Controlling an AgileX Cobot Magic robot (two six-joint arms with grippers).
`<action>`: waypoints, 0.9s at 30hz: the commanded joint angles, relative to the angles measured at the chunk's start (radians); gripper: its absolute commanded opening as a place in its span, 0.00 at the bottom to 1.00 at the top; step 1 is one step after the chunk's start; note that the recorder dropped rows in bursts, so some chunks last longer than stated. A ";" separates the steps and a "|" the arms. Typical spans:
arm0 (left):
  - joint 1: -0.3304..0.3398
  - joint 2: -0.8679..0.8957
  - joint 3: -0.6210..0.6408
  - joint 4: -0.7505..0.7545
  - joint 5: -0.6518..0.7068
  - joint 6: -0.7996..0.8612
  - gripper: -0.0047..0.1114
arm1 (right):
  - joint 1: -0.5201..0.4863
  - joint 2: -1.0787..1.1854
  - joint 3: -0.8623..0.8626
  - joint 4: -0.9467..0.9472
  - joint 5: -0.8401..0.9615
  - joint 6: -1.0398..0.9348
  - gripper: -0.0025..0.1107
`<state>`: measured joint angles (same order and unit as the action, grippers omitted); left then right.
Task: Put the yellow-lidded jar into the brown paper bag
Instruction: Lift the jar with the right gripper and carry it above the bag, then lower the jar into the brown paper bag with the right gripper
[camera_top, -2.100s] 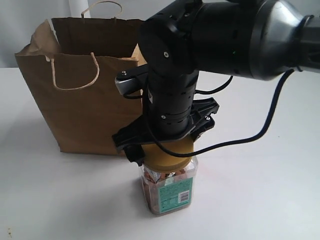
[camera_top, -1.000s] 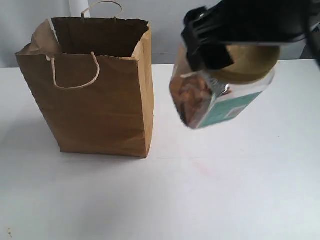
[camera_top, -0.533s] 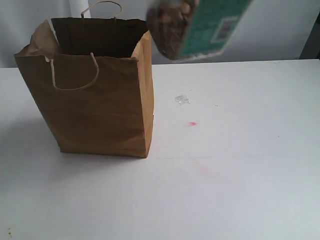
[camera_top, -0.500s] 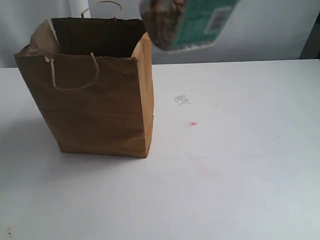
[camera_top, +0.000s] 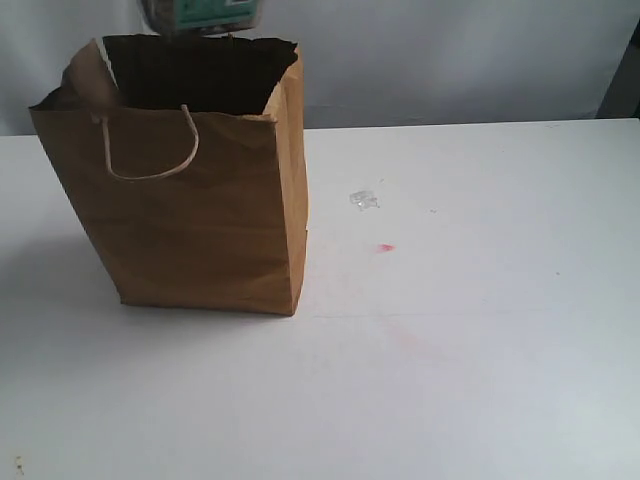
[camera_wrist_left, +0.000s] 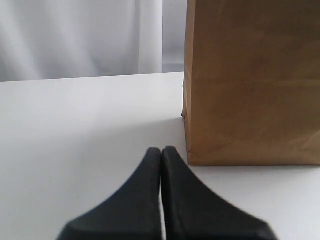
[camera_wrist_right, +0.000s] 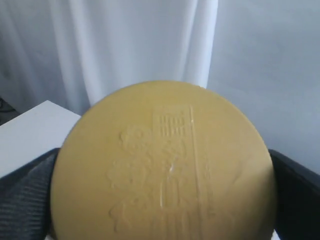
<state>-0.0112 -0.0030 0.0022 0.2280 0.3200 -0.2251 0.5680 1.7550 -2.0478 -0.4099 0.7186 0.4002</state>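
The brown paper bag (camera_top: 190, 190) stands upright and open on the left of the white table; its side wall also fills part of the left wrist view (camera_wrist_left: 250, 80). Only the bottom of the yellow-lidded jar (camera_top: 200, 14) shows at the top edge of the exterior view, hanging over the bag's mouth. In the right wrist view the jar's mustard-yellow lid (camera_wrist_right: 165, 165) fills the picture, with my right gripper (camera_wrist_right: 165, 200) shut on it and dark fingers (camera_wrist_right: 295, 195) at both sides. My left gripper (camera_wrist_left: 161, 150) is shut and empty, well above the table and back from the bag.
The white table (camera_top: 470, 330) bears a small clear scrap (camera_top: 363, 200) and a red spot (camera_top: 385, 247) right of the bag. White curtains (camera_wrist_right: 125, 45) hang behind. The bag's near cord handle (camera_top: 150, 150) droops down its front.
The jar has been lifted off the table by the right gripper, swung up and leftward, and now hangs above the bag's opening. The bag has stayed in place.
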 joint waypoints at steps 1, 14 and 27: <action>-0.005 0.003 -0.002 -0.004 -0.009 -0.004 0.05 | 0.003 0.070 -0.025 0.007 -0.110 -0.009 0.02; -0.005 0.003 -0.002 -0.004 -0.009 -0.004 0.05 | 0.003 0.213 -0.023 0.056 -0.041 -0.009 0.02; -0.005 0.003 -0.002 -0.004 -0.009 -0.004 0.05 | -0.001 0.378 -0.025 0.057 0.018 0.003 0.02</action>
<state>-0.0112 -0.0030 0.0022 0.2280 0.3200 -0.2251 0.5680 2.1264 -2.0555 -0.3476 0.7557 0.4001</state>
